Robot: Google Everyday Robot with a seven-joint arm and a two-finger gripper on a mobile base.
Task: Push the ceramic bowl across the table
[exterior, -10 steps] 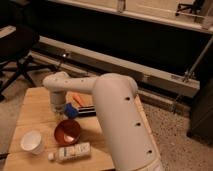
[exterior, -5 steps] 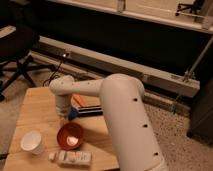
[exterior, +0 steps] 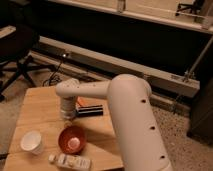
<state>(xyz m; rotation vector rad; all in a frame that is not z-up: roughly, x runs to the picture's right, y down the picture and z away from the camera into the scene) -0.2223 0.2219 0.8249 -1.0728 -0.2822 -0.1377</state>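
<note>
Pushing the round, glossy orange-red ceramic bowl [exterior: 72,139] across the light bamboo-coloured plank tabletop [exterior: 37,107] is the step judged to be in hand. The bowl sits upright toward the near edge of the tabletop, just right of a small white paper cup [exterior: 32,142] and just behind a white bottle lying on its side [exterior: 70,161]. A dark flat rectangular object with an orange strip beneath it [exterior: 90,109] lies further back, near the arm.

The gripper [exterior: 68,118] hangs at the end of the white arm [exterior: 100,91], directly behind the far rim of the bowl and close to it; contact cannot be confirmed from this view.

Recommended procedure, as a judgement from this layout:

1. Keep the gripper low, meeting the bowl wall below the rim, so that the bowl slides and does not tip.
2. Apply the push through the bowl's centre line. An off-centre contact on a round, glossy wall is likely to make the bowl spin away sideways.
3. Choose a heading that passes between the cup and the bottle, or steers clear of both; each is light and easily displaced.
4. Move slowly. The near edge is close, and overshoot could send the bowl off the tabletop.
</note>
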